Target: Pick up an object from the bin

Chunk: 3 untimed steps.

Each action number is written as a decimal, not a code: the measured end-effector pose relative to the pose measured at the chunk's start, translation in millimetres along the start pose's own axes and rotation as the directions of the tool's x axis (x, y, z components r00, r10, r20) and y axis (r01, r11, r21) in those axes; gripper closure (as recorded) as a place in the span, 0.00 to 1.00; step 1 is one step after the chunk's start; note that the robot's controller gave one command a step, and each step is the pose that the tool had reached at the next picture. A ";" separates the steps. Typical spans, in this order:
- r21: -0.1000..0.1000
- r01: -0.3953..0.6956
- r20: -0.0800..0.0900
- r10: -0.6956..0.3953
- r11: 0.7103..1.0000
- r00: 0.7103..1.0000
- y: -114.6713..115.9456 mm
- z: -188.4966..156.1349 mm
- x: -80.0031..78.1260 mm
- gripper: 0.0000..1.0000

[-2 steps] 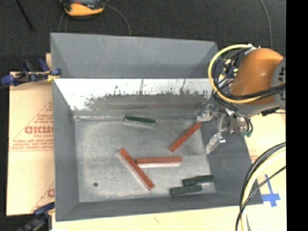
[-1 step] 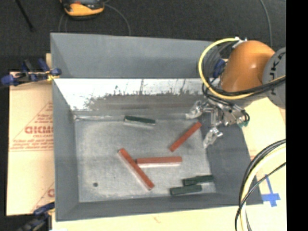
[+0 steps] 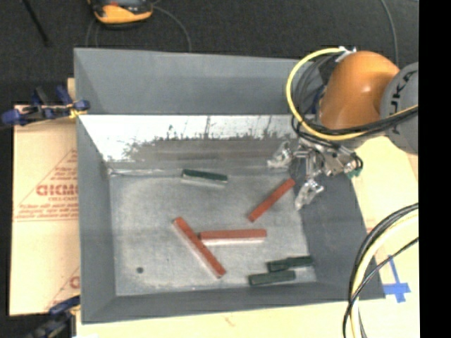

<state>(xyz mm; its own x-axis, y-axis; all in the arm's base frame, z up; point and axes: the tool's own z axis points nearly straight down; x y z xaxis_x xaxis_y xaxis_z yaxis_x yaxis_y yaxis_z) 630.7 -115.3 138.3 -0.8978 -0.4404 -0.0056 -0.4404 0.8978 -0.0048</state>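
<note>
- The gripper (image 3: 308,187) hangs low at the bin's (image 3: 211,83) right side, near the back wall; I cannot tell whether it is clenched or released.
- Just beside it, to its left, a red stick (image 3: 271,199) lies slantwise, its upper end at the gripper; nothing shows it being gripped.
- Above the gripper sits the arm's orange cover (image 3: 356,90), ringed by cables, with dark lettering beside it that is too cut off to read.
- Further off, a green stick (image 3: 204,177) lies by the back wall.
- Two red sticks (image 3: 199,246) meet mid-floor.
- Two dark sticks (image 3: 280,271) lie near the front right corner.
</note>
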 end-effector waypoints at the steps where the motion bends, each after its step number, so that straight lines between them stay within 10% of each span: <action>1: 0.005 0.166 0.003 -0.166 0.986 0.986 -3.4 34.4 -13.2 0.00; 2: 0.008 0.302 -0.001 -0.302 0.953 0.953 5.1 58.1 -28.6 1.00; 3: 0.008 0.302 -0.001 -0.302 0.953 0.953 5.1 58.1 -28.7 1.00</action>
<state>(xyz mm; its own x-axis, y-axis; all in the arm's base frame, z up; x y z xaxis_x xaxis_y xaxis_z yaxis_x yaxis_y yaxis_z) 654.5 -98.2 80.3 -0.7227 -0.6911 -0.0031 -0.6910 0.7227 -0.0144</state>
